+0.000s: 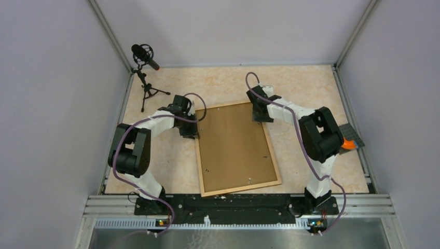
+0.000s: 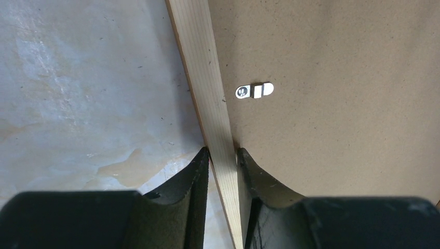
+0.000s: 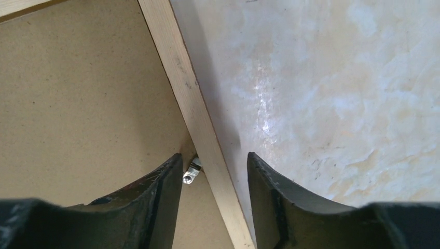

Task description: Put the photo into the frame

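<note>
The light wood frame (image 1: 241,188) lies face down in the middle of the table, with the brown backing board (image 1: 236,148) set inside it. The photo is not in view. My left gripper (image 1: 192,132) is at the frame's left rail, near the far end. In the left wrist view the gripper (image 2: 223,153) is astride the rail (image 2: 205,78), one finger on each side, and a metal turn clip (image 2: 254,91) lies just ahead. My right gripper (image 1: 261,115) is at the far right corner. In the right wrist view it (image 3: 214,161) is open astride the right rail (image 3: 179,72), with a clip (image 3: 191,174) between the jaws.
A microphone on a small tripod (image 1: 145,62) stands at the far left corner. An orange object (image 1: 350,144) lies on a dark pad at the right edge. Grey walls enclose the table on three sides.
</note>
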Action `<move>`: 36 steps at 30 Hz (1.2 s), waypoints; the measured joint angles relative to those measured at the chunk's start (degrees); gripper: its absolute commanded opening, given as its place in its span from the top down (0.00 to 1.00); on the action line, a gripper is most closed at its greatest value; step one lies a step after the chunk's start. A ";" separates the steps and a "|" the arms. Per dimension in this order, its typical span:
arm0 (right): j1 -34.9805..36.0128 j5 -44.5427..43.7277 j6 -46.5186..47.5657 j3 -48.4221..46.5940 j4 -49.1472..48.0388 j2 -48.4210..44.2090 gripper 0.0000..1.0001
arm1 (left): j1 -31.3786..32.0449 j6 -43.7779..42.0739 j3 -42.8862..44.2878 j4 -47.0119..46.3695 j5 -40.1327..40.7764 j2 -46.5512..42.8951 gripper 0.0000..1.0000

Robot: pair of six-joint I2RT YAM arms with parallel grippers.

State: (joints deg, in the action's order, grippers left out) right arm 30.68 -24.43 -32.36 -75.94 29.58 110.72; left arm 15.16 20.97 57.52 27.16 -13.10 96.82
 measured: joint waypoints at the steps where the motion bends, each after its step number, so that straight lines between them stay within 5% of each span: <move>1: -0.13 0.15 1.01 0.00 0.11 -0.11 0.49 | 0.00 0.00 0.00 0.00 0.09 0.00 0.69; 4: -0.72 1.81 3.82 0.02 0.04 -0.31 0.57 | 0.00 0.00 0.00 0.00 0.15 0.00 0.70; 8: -0.96 3.58 6.93 0.04 -0.02 -0.35 0.98 | 0.00 -0.02 0.00 0.02 0.33 0.00 0.70; 15: -0.96 4.13 11.76 -0.42 0.70 -0.24 1.00 | 0.00 -0.02 0.00 0.09 0.55 0.00 0.71; 26: -3.21 8.66 14.91 -6.23 6.88 2.10 0.23 | 0.00 -0.04 0.00 0.11 0.52 0.00 0.70; 33: -3.80 15.61 15.85 5.95 5.33 -10.03 0.20 | 0.00 -0.13 0.00 0.11 0.76 0.02 0.59; 36: -3.80 19.43 14.10 15.23 4.37 -17.90 0.26 | 0.00 0.09 0.00 0.35 0.96 0.11 0.60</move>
State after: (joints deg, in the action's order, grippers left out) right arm 26.87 -4.99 -18.26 -60.71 33.95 92.82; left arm 15.16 21.06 57.52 27.51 -12.14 96.92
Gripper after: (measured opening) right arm 0.801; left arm 0.404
